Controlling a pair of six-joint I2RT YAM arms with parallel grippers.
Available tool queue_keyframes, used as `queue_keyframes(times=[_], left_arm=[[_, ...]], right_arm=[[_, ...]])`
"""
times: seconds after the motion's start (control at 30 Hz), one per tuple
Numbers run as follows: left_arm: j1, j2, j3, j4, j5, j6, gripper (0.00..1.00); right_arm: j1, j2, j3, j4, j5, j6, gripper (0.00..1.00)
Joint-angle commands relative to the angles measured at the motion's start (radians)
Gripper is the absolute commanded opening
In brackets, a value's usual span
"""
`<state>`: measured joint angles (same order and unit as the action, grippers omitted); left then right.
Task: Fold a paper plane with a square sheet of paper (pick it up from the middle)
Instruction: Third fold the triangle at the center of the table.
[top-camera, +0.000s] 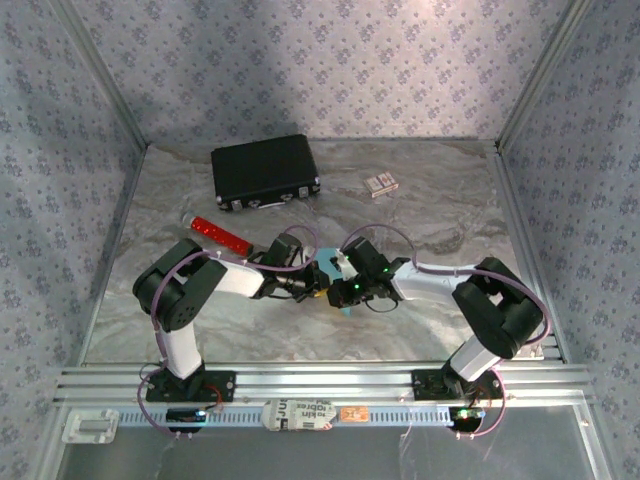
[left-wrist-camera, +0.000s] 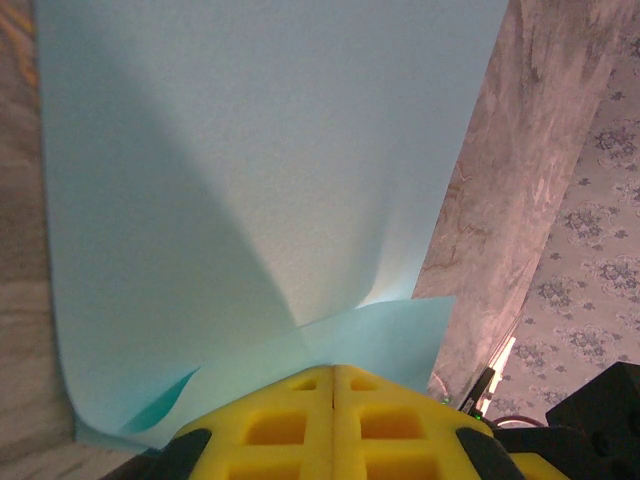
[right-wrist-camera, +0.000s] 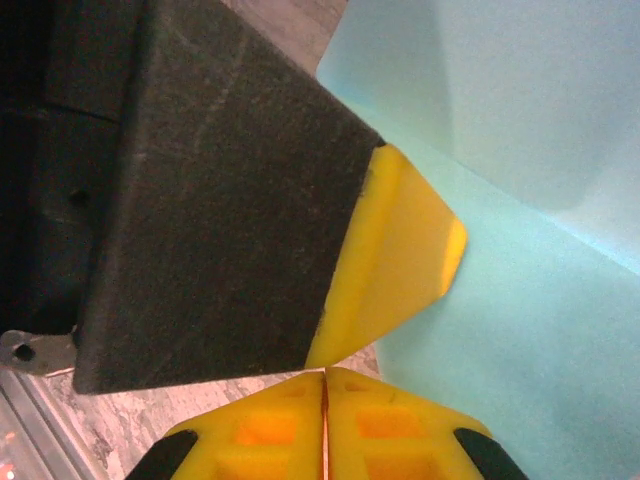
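Note:
The square sheet of paper (left-wrist-camera: 250, 170) is light cyan. It rises from my left gripper (left-wrist-camera: 333, 368) as a curved sheet, with a second layer (left-wrist-camera: 380, 335) lapping over just above the jaws. The yellow jaws are pressed together on its lower edge. In the top view both grippers meet at mid-table, where a bit of the paper (top-camera: 345, 311) shows. My right gripper (right-wrist-camera: 325, 373) is shut, its tip against the left gripper's yellow pad (right-wrist-camera: 400, 260). The paper (right-wrist-camera: 520, 300) lies just right of it, and none shows in its seam. A paper plane is out of view.
A black case (top-camera: 265, 172) lies at the back left, a small patterned card box (top-camera: 380, 184) at the back centre-right, and a red tube (top-camera: 222, 235) left of the grippers. Patterned walls close in the marbled table (top-camera: 440, 225) on three sides.

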<state>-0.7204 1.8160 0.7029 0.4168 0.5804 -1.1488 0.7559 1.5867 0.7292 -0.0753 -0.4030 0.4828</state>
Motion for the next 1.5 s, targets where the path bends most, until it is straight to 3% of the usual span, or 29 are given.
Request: queue_keyframes(times=[0.0,0.5,1.03,1.47], left_arm=[[-0.005,0.043,-0.011,-0.052,-0.021,0.016,0.00],[-0.006,0.049,-0.005,-0.058,-0.021,0.020,0.00],[0.002,0.060,-0.008,-0.069,-0.021,0.029,0.00],[0.007,0.073,-0.009,-0.082,-0.024,0.032,0.00]], right_arm=[[0.008,0.014,0.026,-0.049,0.040,-0.002,0.10],[0.020,0.041,0.032,-0.087,0.087,-0.019,0.10],[-0.024,0.019,-0.077,0.020,0.001,0.022,0.12],[-0.050,-0.044,-0.126,0.000,-0.022,0.014,0.14]])
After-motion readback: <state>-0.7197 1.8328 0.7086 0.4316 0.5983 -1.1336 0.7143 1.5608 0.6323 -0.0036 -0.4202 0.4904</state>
